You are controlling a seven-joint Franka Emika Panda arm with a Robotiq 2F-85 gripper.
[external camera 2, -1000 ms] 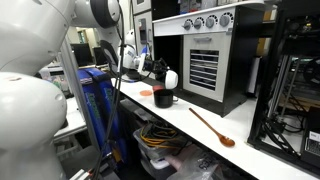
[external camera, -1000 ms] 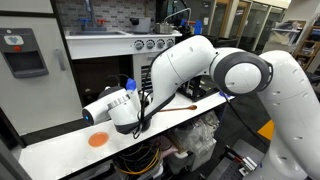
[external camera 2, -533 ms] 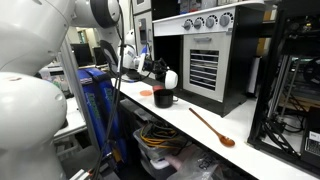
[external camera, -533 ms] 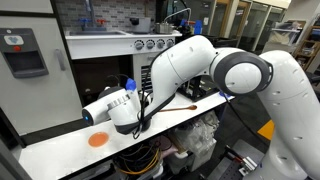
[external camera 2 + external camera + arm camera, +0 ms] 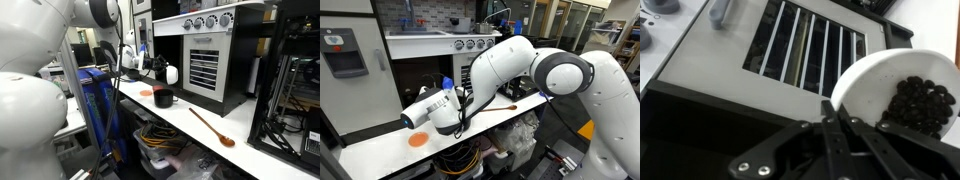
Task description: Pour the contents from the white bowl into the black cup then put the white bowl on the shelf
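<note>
My gripper (image 5: 833, 122) is shut on the rim of the white bowl (image 5: 885, 85), which holds dark beans (image 5: 922, 105). In an exterior view the bowl (image 5: 171, 75) hangs in the air just above the black cup (image 5: 163, 98), which stands on the white countertop (image 5: 190, 122). The gripper (image 5: 158, 70) reaches in from the left of that view. In an exterior view the gripper (image 5: 426, 108) is well above the counter, in front of the dark recess with the shelf (image 5: 420, 80). The black cup is hidden behind the arm there.
A flat orange disc (image 5: 417, 140) lies on the counter near the cup and also shows in an exterior view (image 5: 147, 92). A wooden spoon (image 5: 212, 127) lies further along. A light grey appliance with a slatted grille (image 5: 810, 50) stands behind the bowl.
The gripper has lifted the bowl slightly and shifted a little along the counter. The cup, disc and spoon have not moved.
</note>
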